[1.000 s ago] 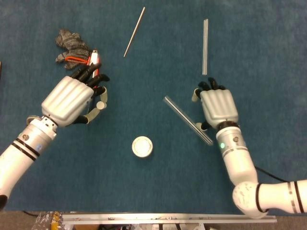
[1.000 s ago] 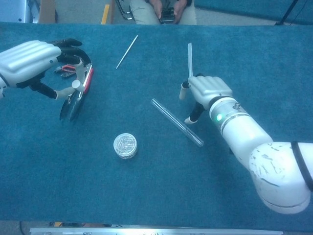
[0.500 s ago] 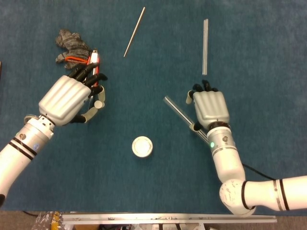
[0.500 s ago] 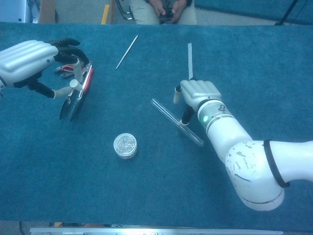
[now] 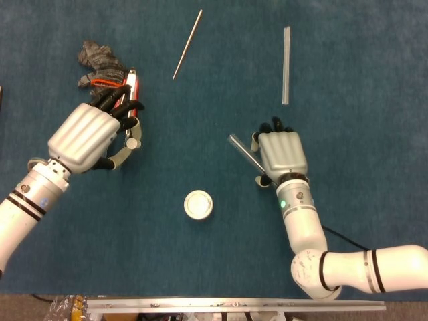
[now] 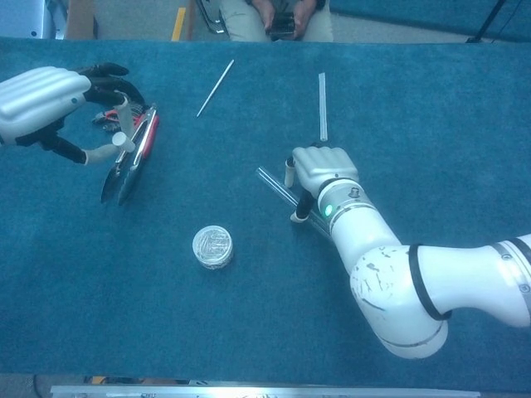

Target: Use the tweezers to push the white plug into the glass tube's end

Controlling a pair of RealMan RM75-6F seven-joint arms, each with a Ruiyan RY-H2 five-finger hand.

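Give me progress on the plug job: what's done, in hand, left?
Done: nothing yet. In hand: the right hand is over the glass tube on the table; grip can't be confirmed. The left hand holds the white plug by the tweezers, which lie on the cloth. Left: lift both and push the plug in.

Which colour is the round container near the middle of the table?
White, its lid paler at the centre; the head view shows it best.
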